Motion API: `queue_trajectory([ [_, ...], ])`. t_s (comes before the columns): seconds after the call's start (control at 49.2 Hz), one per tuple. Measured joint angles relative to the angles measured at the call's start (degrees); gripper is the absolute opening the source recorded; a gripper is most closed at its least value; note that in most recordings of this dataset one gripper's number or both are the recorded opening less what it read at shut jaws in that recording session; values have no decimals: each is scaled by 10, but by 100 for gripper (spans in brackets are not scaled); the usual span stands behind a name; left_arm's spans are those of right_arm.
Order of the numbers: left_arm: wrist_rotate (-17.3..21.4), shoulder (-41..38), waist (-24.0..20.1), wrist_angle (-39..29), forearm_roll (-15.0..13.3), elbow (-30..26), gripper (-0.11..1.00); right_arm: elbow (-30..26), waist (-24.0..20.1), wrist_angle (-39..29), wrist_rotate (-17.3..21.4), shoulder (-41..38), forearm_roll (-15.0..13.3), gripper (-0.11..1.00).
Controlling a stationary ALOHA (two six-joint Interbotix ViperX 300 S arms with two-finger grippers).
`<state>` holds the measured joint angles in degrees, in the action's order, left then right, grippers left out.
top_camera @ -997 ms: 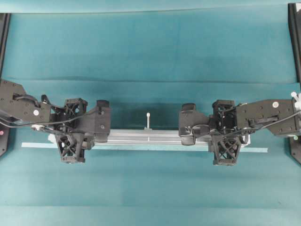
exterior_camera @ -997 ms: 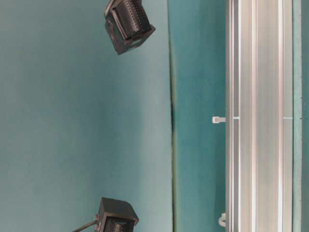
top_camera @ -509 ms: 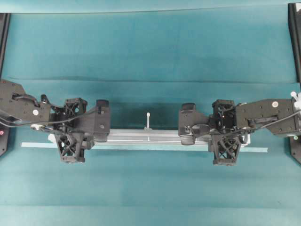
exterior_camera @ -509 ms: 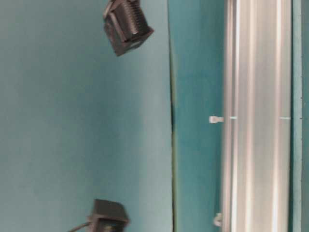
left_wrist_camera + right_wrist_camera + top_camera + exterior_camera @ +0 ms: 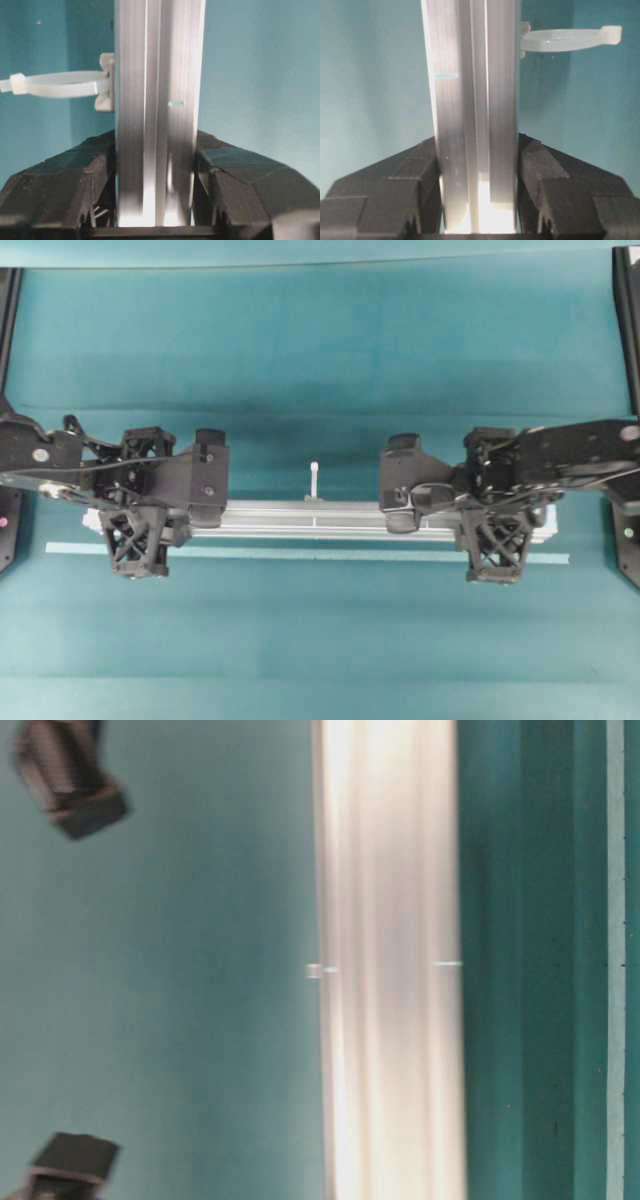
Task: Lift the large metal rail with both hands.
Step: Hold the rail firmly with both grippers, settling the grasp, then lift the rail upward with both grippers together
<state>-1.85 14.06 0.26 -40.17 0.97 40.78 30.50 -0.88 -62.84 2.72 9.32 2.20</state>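
1. Teal cloth covers the surface (image 5: 320,350); a thin pale tape strip (image 5: 300,553) lies flat on it.
2. I see the large metal rail (image 5: 300,520) running left to right, just beyond the tape strip, with a small pale peg (image 5: 314,480) upright at mid-length.
3. My left pincer (image 5: 155,165) is clamped on the rail near its left end, fingers (image 5: 75,180) pressing both sides.
4. My right pincer (image 5: 477,165) grips the rail near its right end likewise.
5. Table-level view: the rail is blurred.
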Motion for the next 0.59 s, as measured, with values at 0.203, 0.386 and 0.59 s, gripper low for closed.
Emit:
queue_trajectory([
  [0.203,0,41,3,-78,1,-45,36,-55,0,-88,2,11,17,38],
  [0.386,-4,71,3,-144,0,-85,36,-121,1,-176,2,12,21,38],
  [0.59,-4,93,3,-206,1,-141,36,-172,0,-224,9,12,21,38],
])
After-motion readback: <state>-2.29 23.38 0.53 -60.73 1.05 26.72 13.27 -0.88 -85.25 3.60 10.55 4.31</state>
